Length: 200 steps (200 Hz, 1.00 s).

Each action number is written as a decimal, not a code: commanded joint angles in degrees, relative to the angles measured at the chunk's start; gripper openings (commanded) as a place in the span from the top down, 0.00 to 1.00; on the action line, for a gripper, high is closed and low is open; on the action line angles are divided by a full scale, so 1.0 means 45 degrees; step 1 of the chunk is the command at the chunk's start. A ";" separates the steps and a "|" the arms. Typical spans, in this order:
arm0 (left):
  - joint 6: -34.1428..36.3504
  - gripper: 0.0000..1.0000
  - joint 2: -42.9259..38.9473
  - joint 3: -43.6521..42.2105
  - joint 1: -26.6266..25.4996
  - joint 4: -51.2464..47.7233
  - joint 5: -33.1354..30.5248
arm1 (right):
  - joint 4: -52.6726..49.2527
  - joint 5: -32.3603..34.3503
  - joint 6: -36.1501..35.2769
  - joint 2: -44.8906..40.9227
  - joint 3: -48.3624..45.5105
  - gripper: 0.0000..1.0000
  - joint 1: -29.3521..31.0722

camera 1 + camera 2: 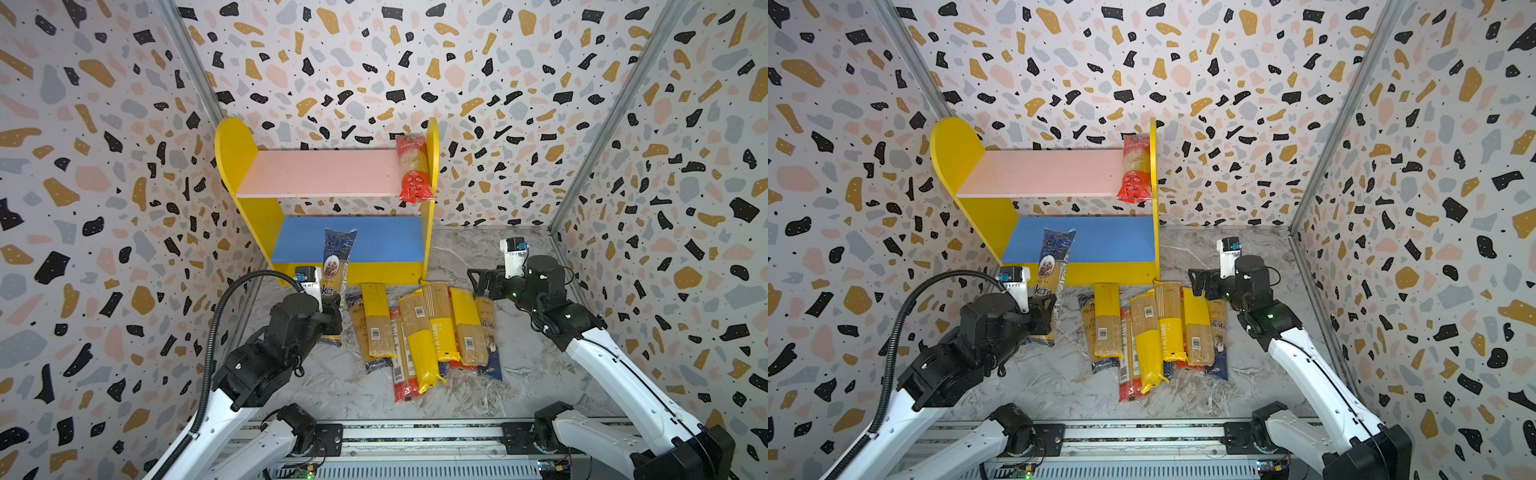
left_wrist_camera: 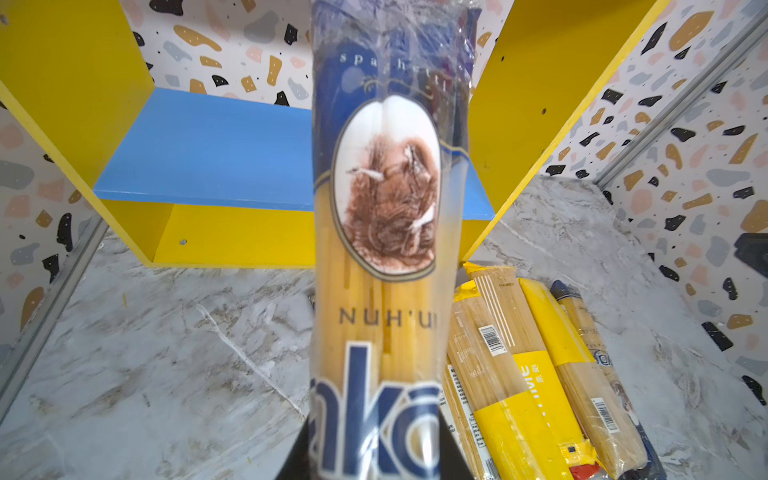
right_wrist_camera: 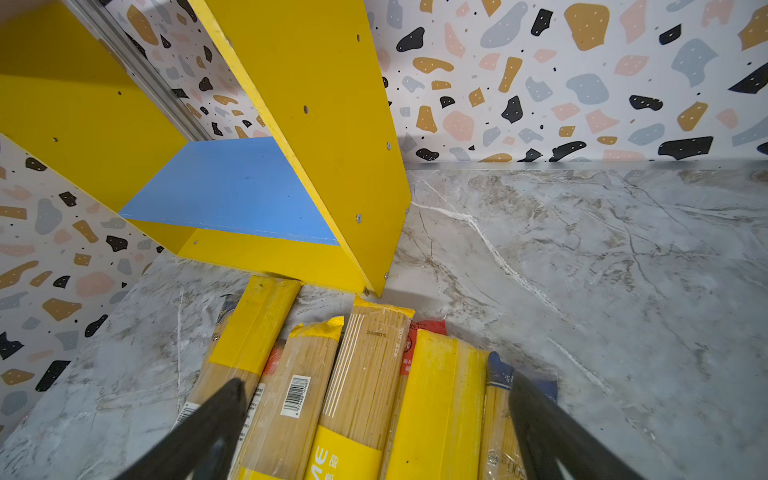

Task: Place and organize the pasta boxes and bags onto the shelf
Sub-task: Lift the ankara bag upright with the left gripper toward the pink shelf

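The shelf stands at the back wall. A red-printed pasta bag lies on the pink upper board, against the right side panel. My left gripper is shut on a clear bag with dark blue print, whose far end reaches over the left part of the blue lower board. Several packs lie side by side on the floor before the shelf. Above their far ends, my right gripper stands open, holding nothing.
Terrazzo-patterned walls close in on three sides, with metal corner posts. The floor is grey marble. A metal rail runs along the front edge, carrying both arm bases.
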 commanded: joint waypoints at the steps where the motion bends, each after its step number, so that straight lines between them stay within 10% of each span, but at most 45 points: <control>1: 0.0538 1.00 -0.0506 0.0927 0.0059 0.2487 0.0208 | -0.0194 -0.0055 -0.0136 -0.0056 0.0679 0.01 0.0068; 115: 0.1226 1.00 0.0585 0.4054 0.0058 0.4578 0.2679 | -0.0423 0.0089 -0.0217 -0.0018 0.1217 0.01 0.0116; 200: 0.2163 1.00 0.5025 0.8164 0.0118 0.6420 0.3536 | -0.0546 0.0343 -0.0244 -0.0191 0.1394 0.01 0.0116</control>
